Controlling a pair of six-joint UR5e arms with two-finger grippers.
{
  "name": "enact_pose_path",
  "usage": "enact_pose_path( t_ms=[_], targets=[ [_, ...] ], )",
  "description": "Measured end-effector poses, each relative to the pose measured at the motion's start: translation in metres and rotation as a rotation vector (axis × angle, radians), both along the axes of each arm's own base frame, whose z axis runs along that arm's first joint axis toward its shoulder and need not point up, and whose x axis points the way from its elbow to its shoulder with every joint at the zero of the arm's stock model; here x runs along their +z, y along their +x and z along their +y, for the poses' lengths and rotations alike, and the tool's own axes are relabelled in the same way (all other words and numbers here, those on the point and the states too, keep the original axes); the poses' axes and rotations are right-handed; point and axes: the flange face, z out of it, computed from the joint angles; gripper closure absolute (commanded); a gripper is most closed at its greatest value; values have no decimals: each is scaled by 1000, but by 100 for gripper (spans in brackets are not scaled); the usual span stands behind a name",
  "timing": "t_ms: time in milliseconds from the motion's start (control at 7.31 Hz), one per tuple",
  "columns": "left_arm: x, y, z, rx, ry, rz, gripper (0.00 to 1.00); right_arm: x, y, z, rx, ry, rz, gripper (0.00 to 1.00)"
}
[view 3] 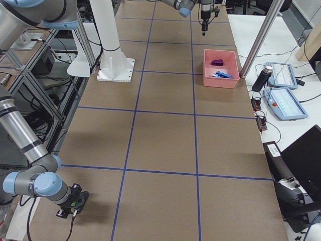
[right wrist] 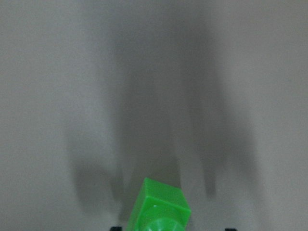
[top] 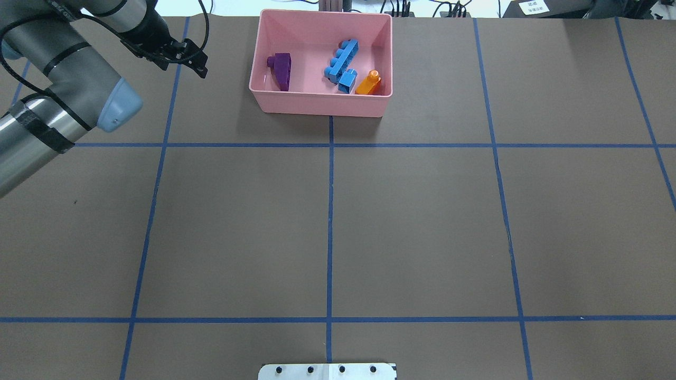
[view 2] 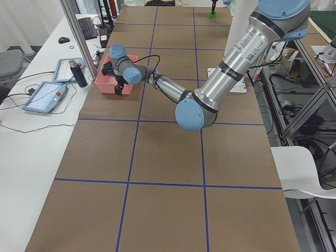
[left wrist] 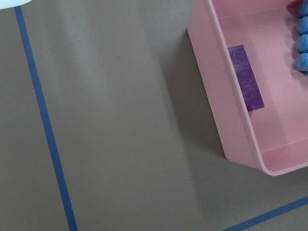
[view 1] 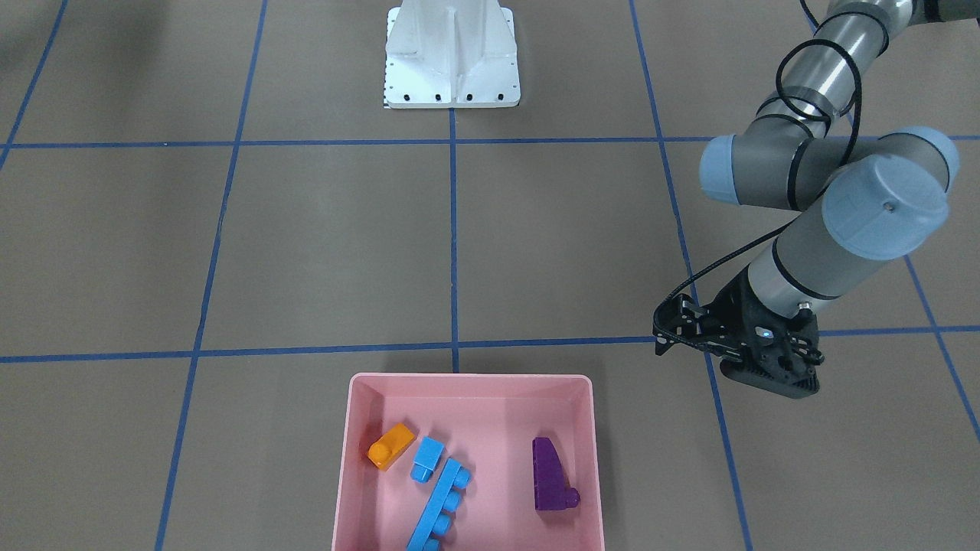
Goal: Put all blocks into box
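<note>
The box (top: pixel 322 103) has the left gripper (top: pixel 202 63) near it, jaws spread and empty, and holds the long blue (top: pixel 342 55), purple (top: pixel 282 71), small blue (top: pixel 347 82) and orange (top: pixel 368 84) blocks. The green block (right wrist: pixel 159 207) sits at the right gripper (view 3: pixel 65 208); its grip cannot be told.

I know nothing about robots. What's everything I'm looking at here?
box: one, pink, far middle of the table
orange brick: one, orange, in the box
small brick: one, blue, in the box
long brick: one, blue, in the box
wedge: one, purple, in the box
green brick: one, green, at the right claw; grip unclear
base plate: one, white, robot's side
tape lines: several, blue, across the table
left claw: one, black, open, empty, beside the box
right claw: one, black, near the table's right end
</note>
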Motion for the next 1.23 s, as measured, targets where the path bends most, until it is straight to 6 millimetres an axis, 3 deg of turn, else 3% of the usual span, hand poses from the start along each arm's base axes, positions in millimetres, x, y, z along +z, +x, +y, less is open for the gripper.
enact_pose_path(
  t_ms=[137,274,821,1095,1232],
  targets=[
    [0,0,0,0,0,0,0,1,0,-1,-1,0,-2,84],
    [-1,-1,0,-1,1,2,0,1,-1,-4,-1,4,-7,100],
    [-7,-4,2,1,-11,-3,0,0,-1,-36,-34,77,-13,100],
    [-7,-16,0,0,-27,9,0,-14,-1,-75,-48,157,-15,100],
    [-11,-28,0,-7,-50,2,0,-30,-2,-106,-53,193,-28,100]
  ],
)
